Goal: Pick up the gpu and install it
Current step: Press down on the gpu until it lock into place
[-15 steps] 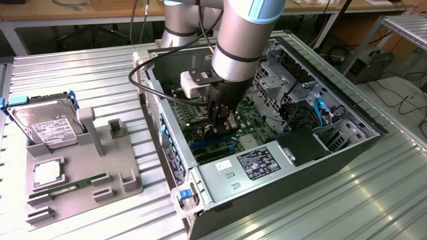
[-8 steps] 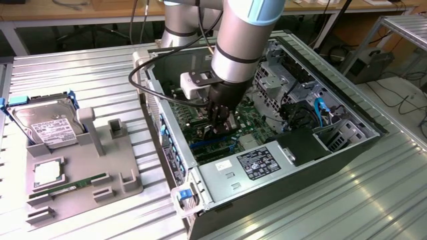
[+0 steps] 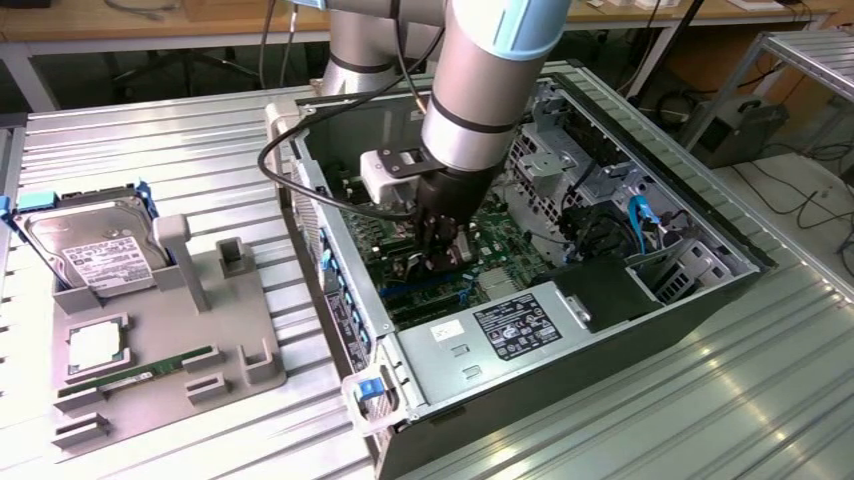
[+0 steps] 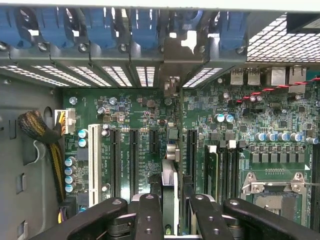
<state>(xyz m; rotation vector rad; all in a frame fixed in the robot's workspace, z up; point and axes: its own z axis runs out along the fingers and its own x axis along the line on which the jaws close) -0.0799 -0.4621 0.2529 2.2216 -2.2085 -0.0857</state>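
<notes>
My gripper point(image 3: 442, 255) reaches down into the open computer case point(image 3: 694, 225), over the green motherboard point(image 3: 501, 235). It is shut on the gpu point(image 4: 173, 150), a thin black card seen edge-on in the wrist view between the black fingers point(image 4: 148, 215). The card stands upright over the motherboard point(image 4: 140, 115), among the long black expansion slots point(image 4: 134, 160). Its pale metal bracket point(image 4: 176, 55) lies against the case's rear slot openings. I cannot tell whether the card's edge sits in a slot.
A grey power supply point(image 3: 514, 335) fills the case's near end, with drive cages point(image 3: 674, 270) at the exterior view's right. Outside, a grey tray point(image 3: 254, 370) carries a hard drive point(image 3: 87, 250), a processor point(image 3: 96, 345) and a green memory stick point(image 3: 140, 372).
</notes>
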